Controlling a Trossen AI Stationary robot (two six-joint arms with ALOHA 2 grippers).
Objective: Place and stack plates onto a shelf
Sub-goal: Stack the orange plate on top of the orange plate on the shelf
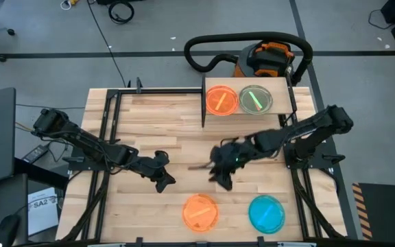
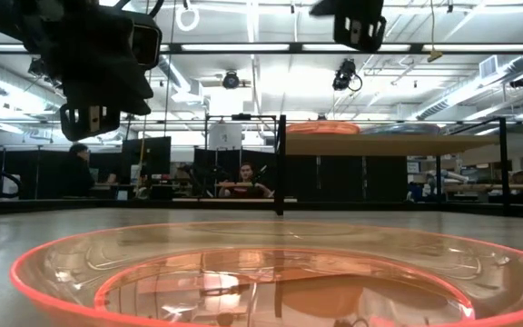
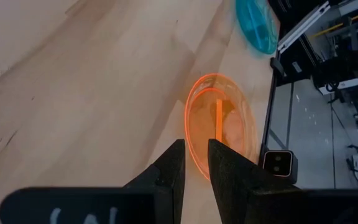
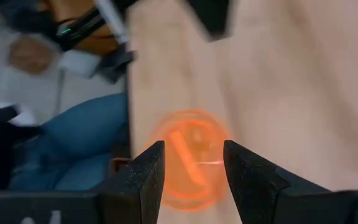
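The shelf stands at the table's far edge, right of the middle, with an orange plate and a green plate lying flat on its board. Another orange plate and a blue plate rest flat on the table near its near edge. My left gripper hovers left of centre, fingers a narrow gap apart, pointing toward the near orange plate. My right gripper hovers at mid-table, open, empty, with that orange plate showing between its fingers. Other plates are not in view.
Black frame rails run along the table's left, right and far sides. A small camera sits at the near edge beside the orange plate. An orange and black vacuum stands beyond the far edge. People sit in the room behind.
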